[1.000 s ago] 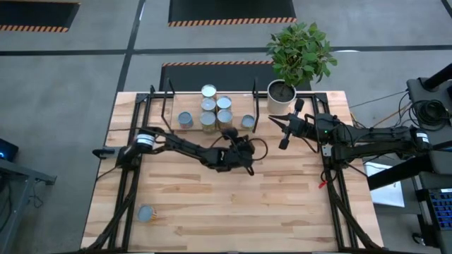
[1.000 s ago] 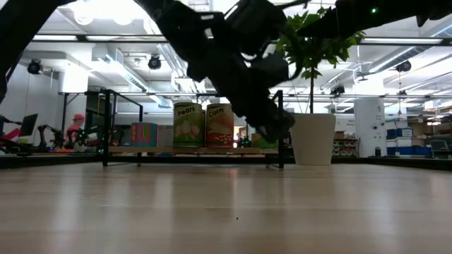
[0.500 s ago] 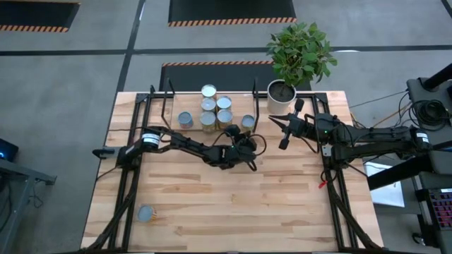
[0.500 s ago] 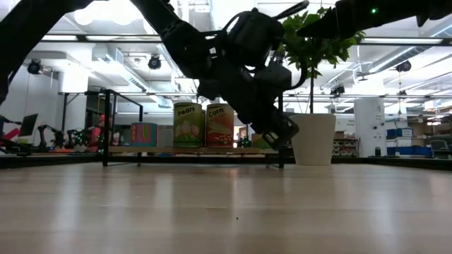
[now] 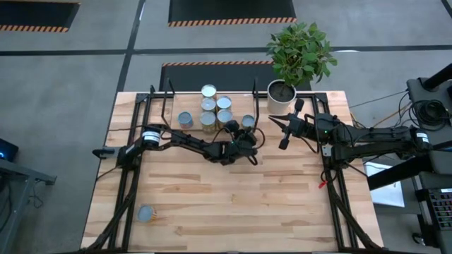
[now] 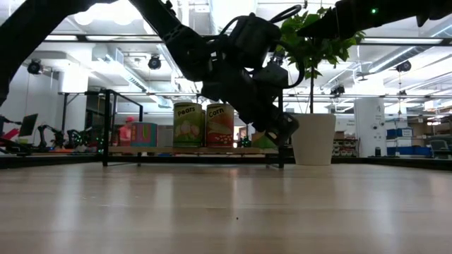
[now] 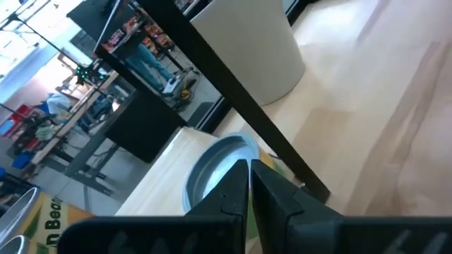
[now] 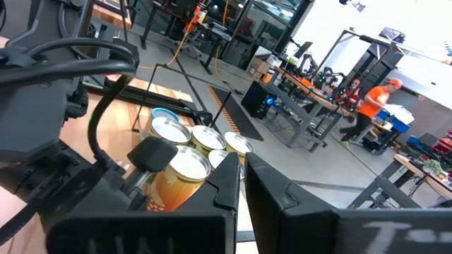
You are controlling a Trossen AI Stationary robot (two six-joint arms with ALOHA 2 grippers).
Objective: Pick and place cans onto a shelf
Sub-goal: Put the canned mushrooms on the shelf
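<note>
Several cans (image 5: pixel 207 120) stand on the shelf (image 5: pixel 167 106), a black rod rack with a light board (image 6: pixel 191 149) at the table's far side. One more can (image 5: pixel 145 213) stands on the table at the near left. My left gripper (image 5: pixel 245 141) is shut and empty, pointing at the pale-blue-topped can (image 7: pixel 215 161) at the shelf's right end (image 5: pixel 247 121). In the low view my left gripper (image 6: pixel 282 130) hides most of that can. My right gripper (image 5: pixel 282 134) is shut and empty, waiting above the table right of the shelf. My left gripper's shut fingertips (image 7: pixel 240 173) stand right at the near rim of the can's pale-blue top (image 7: pixel 205 173). I cannot tell whether they touch it.
A white plant pot (image 5: pixel 280 95) with a green plant stands just right of the shelf, close to both grippers. The shelf's black rod (image 7: pixel 233 106) runs between the pot and the can. The table's middle and near part is bare wood (image 5: pixel 240 204). People show in the room behind.
My left gripper has gone toward the table's far edge and a little right, up to the can at the shelf's right end, staying shut. The cans have kept still.
</note>
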